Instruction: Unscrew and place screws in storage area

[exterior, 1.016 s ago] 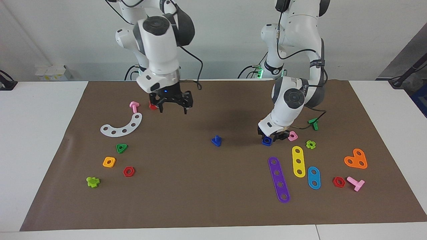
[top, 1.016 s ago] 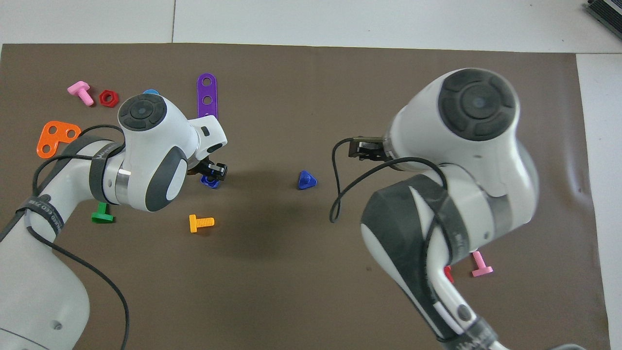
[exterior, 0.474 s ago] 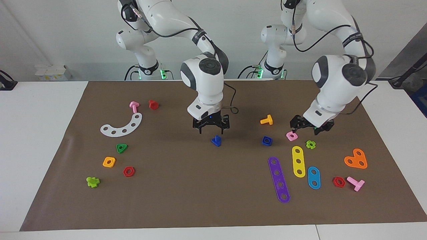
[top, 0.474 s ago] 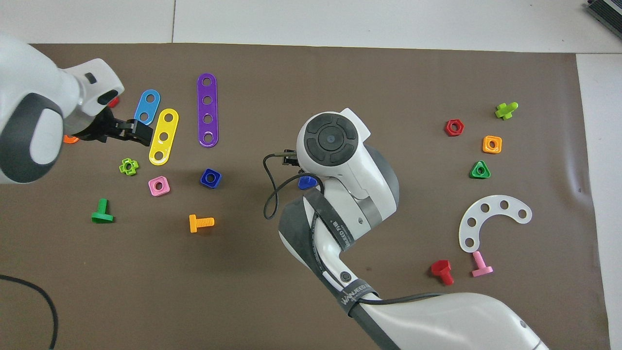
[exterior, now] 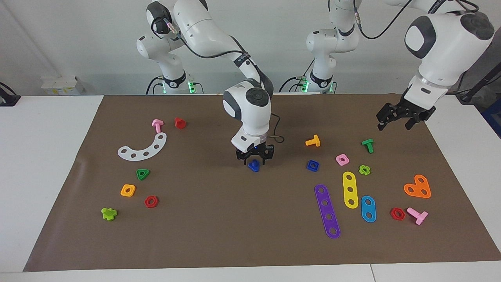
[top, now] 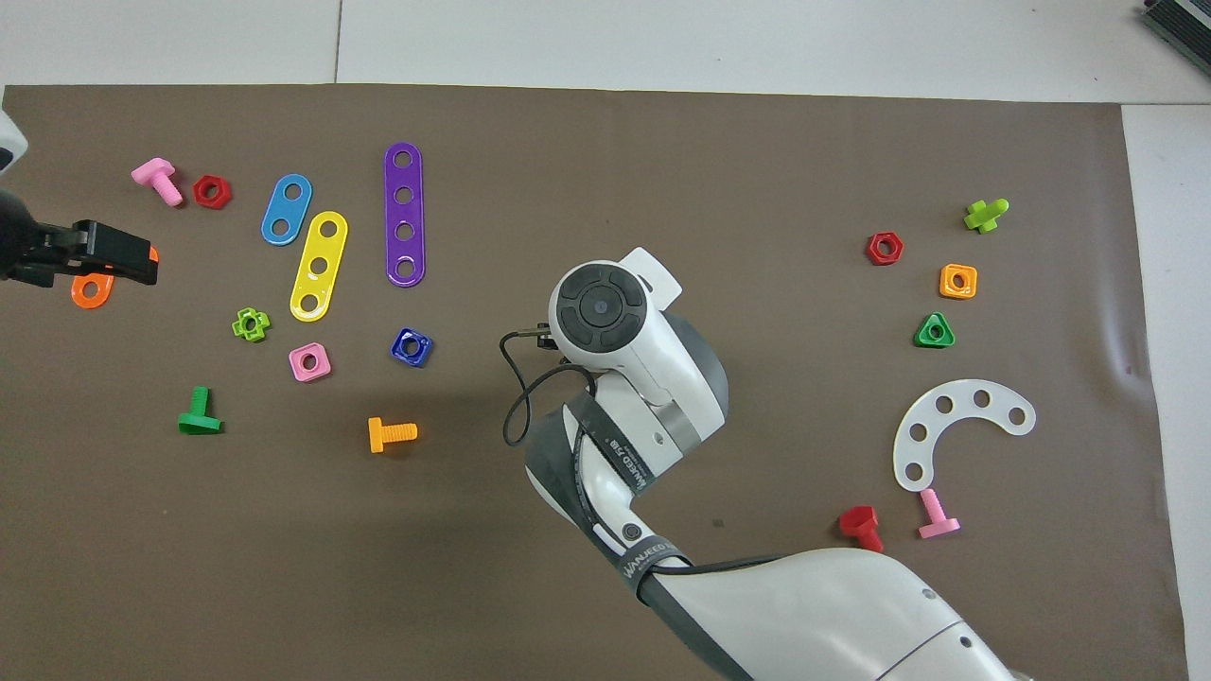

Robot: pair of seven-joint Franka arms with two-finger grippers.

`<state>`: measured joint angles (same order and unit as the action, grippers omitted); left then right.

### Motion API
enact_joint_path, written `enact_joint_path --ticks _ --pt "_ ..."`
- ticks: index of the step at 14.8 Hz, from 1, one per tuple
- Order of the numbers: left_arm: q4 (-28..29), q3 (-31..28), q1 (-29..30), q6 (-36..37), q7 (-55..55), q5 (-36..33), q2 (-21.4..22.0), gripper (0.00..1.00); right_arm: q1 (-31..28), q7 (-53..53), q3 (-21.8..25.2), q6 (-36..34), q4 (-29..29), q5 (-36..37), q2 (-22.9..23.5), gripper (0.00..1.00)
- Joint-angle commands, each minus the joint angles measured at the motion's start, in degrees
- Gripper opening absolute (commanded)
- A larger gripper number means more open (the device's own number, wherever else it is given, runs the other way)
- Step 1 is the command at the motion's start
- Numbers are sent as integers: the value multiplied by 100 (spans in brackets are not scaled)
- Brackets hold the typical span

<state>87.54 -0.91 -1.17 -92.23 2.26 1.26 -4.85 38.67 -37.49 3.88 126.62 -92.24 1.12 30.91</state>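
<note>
2 arms: both over the brown mat (exterior: pixel 219 235), 1 low at its middle, 1 raised at the left arm's end.
Right gripper (exterior: pixel 255 159): low over the mat's middle, pointing straight down, its fingers on either side of the blue bolt; the jaws are partly drawn in, and I cannot tell whether they press the bolt yet.
Blue bolt (exterior: pixel 254 166): stands on its triangular head at the middle of the mat, stem up between the right fingers; in the overhead view the right arm's wrist covers it.
Blue nut (exterior: pixel 312 165): square, with a round hole, flat on the mat toward the left arm's end, apart from the bolt; nothing touches it.
Neighbours of the nut: pink square nut (exterior: pixel 342 159) beside it, orange bolt (exterior: pixel 313 141) nearer to the robots, purple strip (exterior: pixel 327 210) farther from them.
Left gripper (exterior: pixel 398 117): raised in the air over the mat's edge at the left arm's end, jaws wide, nothing between them; in the overhead view it partly covers the orange plate (top: pixel 92 289).
Group at the left arm's end: yellow strip (exterior: pixel 350 189), light blue strip (exterior: pixel 368 208), green bolt (exterior: pixel 368 145).
Group at the right arm's end: white curved strip (exterior: pixel 143 148), green triangular nut (exterior: pixel 143 174).
</note>
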Motion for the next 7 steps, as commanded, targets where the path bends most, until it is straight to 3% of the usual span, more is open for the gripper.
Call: enact_joint_path --ticks 1,7 --pt "-771 -14 -85 802 -146 -107 -226 100 18 31 -10 153 -163 -69 -23 55" --pt "-756 74 -419 647 -691 -222 -210 100 35 48 -19 135 -206 -77 -23 45"
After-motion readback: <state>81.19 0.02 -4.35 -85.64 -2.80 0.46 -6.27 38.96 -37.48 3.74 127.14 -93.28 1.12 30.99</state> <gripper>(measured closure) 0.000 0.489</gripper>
